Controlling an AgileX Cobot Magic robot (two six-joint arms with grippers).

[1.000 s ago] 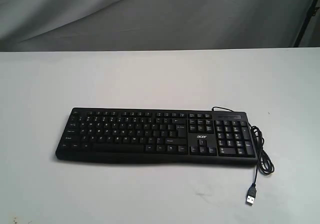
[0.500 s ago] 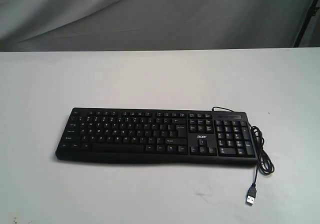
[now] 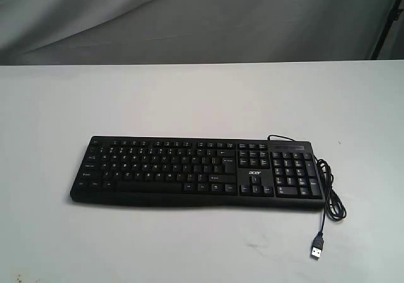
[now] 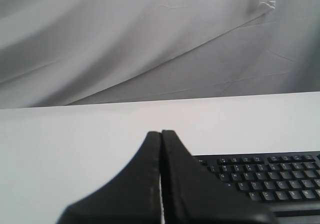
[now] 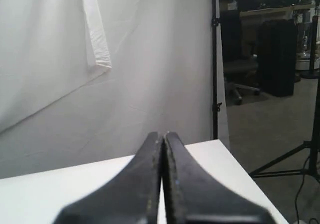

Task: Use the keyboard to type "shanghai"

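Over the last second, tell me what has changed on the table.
Nothing visibly changed. The keyboard lies in the same spot on the table, its cable is looped at the same end, and the plug lies loose where it was. No arm has come into the exterior view.

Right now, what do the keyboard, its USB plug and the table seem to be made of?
Keyboard: likely matte black plastic, with dull moulded keys and white printed legends. USB plug: black moulded plastic grip with a bright, probably metal tip. Table: smooth white matte surface, perhaps laminate or painted board; the look leaves it open.
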